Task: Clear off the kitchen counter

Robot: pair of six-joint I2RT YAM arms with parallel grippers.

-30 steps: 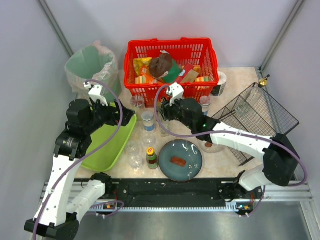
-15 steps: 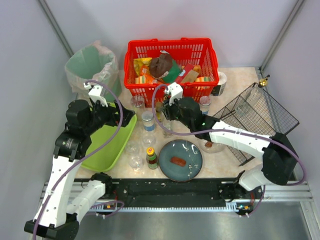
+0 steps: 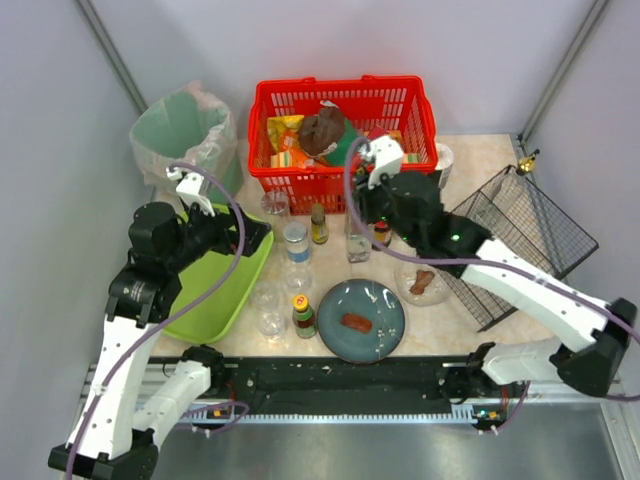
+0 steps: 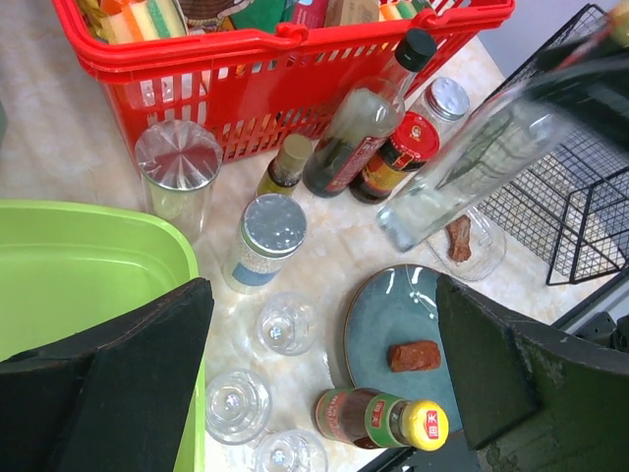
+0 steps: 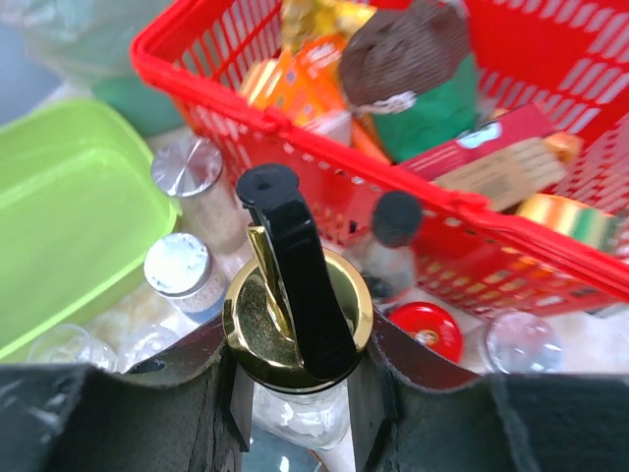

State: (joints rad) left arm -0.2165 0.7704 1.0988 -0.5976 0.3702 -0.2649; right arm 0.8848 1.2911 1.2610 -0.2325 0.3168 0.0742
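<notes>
A: What do we get from above?

B: We see the kitchen counter filling the middle of the view, running from the arm bases to the back wall. On it stand a red basket at the back, a lime-green tray at the left, a black wire rack at the right and a blue plate near the front. The right gripper sits just in front of the basket, on top of a clear bottle. The left gripper hangs over the tray's far end.

A: And the left wrist view?

B: We find the left gripper spread wide, its 2 fingers well apart and nothing held between them. Below the gap we see the counter, a small glass and the plate, with a yellow-capped sauce bottle just beside it. The clear bottle shows at the right, its top lost in a blurred dark shape.

A: The right wrist?

B: Here the right gripper is clamped on the clear bottle. Its 2 fingers hug the gold collar from either side, and a black spout rises above it. Behind it we see the basket and the tray. We cannot tell whether the bottle's base touches the counter.
</notes>
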